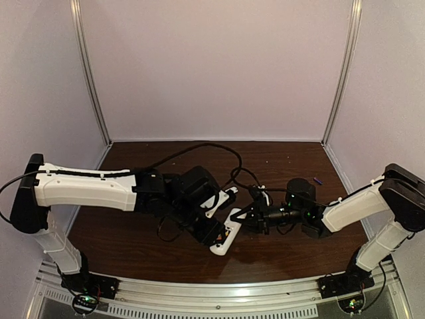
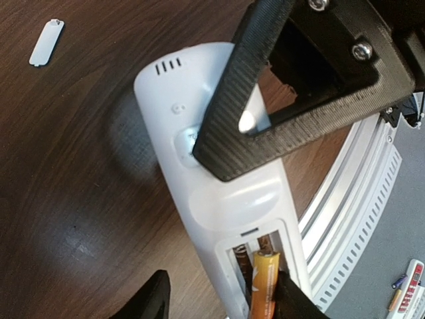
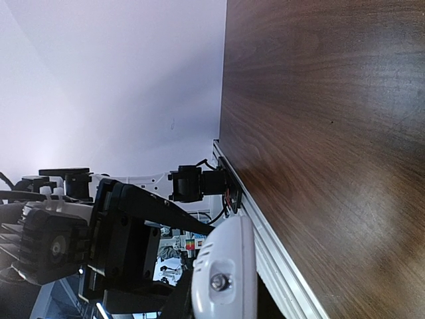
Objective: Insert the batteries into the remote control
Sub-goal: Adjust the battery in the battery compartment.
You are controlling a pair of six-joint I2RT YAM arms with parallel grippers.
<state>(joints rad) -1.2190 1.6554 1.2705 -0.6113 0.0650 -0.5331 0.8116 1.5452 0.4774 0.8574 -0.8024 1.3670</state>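
Note:
The white remote control (image 1: 226,238) is held back-up in the air over the table's front middle. In the left wrist view the remote (image 2: 199,133) shows its open battery bay with one orange battery (image 2: 264,286) in the right slot; the left slot shows only a dark spring. My left gripper (image 2: 222,304) is open, its fingers straddling the bay end, and the right fingertip (image 2: 295,302) touches the battery. My right gripper (image 1: 252,219) is shut on the remote's other end (image 3: 226,272), with one black finger (image 2: 259,100) lying across its back. No other battery is in view.
The small loose white cover piece (image 2: 46,43) lies on the brown table beyond the remote. The metal rail (image 2: 358,193) of the table's front edge runs close beside the remote. A small purple item (image 1: 317,180) lies at the back right.

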